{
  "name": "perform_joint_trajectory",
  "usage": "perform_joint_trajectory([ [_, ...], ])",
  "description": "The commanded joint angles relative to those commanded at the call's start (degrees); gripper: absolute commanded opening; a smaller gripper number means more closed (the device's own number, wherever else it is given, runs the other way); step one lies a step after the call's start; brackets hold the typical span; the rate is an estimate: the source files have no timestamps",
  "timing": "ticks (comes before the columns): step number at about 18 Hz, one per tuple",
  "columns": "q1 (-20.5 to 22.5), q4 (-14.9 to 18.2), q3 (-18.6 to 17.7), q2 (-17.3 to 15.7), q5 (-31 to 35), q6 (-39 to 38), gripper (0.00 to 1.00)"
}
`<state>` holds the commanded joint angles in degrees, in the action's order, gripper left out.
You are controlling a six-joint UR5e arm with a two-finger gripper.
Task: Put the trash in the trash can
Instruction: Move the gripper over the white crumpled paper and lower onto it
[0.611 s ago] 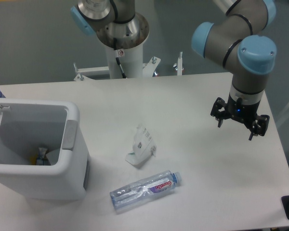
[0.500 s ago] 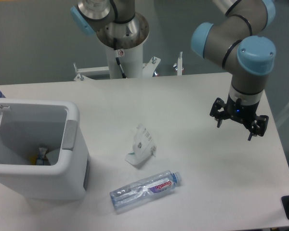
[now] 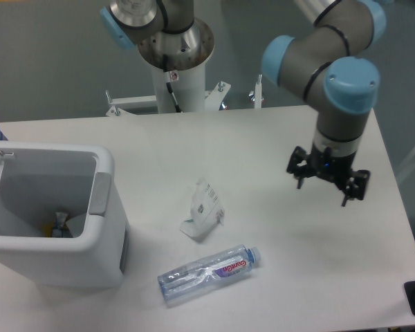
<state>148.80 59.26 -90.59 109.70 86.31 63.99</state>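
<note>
**Q.** Approach phase, fixed camera: what does the step call for?

**A.** Hand (image 3: 326, 181) hangs above the bare right part of the worktop (image 3: 277, 131), fingers spread and holding nothing. Both pieces of trash lie well to its left: the paper wrapper (image 3: 205, 210) near the middle of the worktop, the bottle (image 3: 207, 272) just in front of it, lying at a slant with its cap toward the right. Neither touches the trash can (image 3: 55, 214), which stands at the left edge with its mouth open upward and some item already at the bottom. The wrapper is the nearer target. A sound approach would likely carry the hand leftward until it is centred over the wrapper, then descend with the fingers straddling the raised, crumpled fold; thin paper lying flat may slip out of a shallow pinch.

**Q.** And against the frame half a second earlier?

**A.** The hand and wrist have shifted left and slightly lower in the view, toward the trash. Wrapper, bottle and can lie unchanged.
</note>
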Motion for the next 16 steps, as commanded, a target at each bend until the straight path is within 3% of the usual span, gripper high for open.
perform_joint_trajectory([
  [3,-2.28,-5.89,-8.17,-3.43,-0.79,-5.37,1.00],
  [7,-6.15,-6.79,-16.18,-5.46,-0.71,-5.90,1.00],
  [12,-10.46,-7.40,-19.62,-5.28,-1.67,-5.37,1.00],
  [16,-11.61,-8.72,-21.46,-2.83,-2.20,-5.72,1.00],
])
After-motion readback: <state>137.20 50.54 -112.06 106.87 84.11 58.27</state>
